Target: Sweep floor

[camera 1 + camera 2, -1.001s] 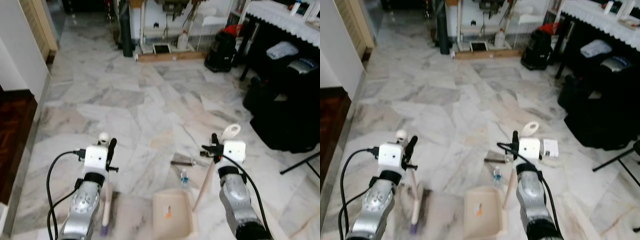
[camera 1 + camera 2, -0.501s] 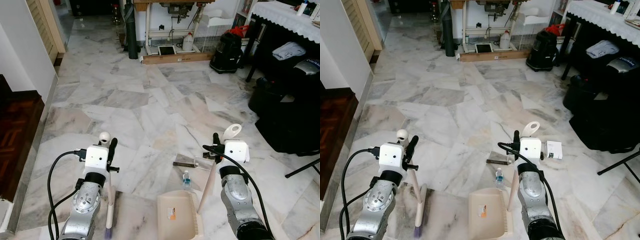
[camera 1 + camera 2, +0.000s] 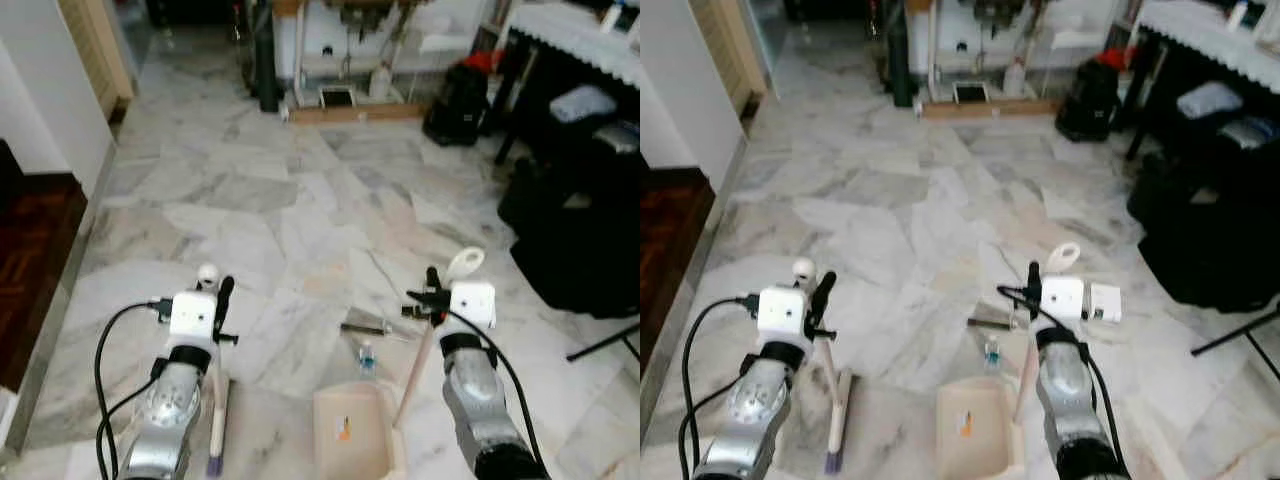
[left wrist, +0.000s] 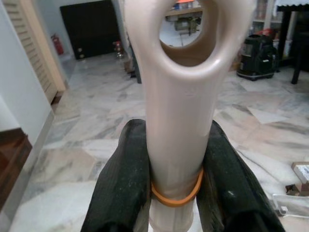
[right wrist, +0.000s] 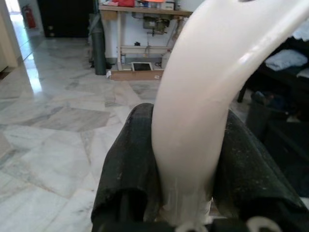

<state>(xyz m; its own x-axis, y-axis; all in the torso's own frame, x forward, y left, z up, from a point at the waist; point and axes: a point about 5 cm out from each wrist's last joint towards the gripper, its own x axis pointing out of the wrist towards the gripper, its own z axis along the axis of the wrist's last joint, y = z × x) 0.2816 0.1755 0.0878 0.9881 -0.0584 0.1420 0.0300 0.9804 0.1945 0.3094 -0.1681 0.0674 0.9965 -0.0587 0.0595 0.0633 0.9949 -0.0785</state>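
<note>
Left gripper point(image 4: 176, 179): jaws pinch the upright broom point(image 3: 216, 420) handle, brush end on the marble floor point(image 3: 300, 210). Right gripper point(image 5: 186, 159): jaws pinch the dustpan point(image 3: 355, 435) handle, pan flat on the floor beside a small bottle point(image 3: 366, 355).

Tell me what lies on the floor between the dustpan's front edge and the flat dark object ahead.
A small plastic bottle stands between the dustpan and the flat dark object, seen in both eye views.

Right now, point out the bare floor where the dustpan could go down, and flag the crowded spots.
Open marble lies ahead between the wooden step on the left and the black bags on the right. It is crowded just beyond the dustpan: a small bottle, a flat dark strip and a white box. The broom takes the near left.
</note>
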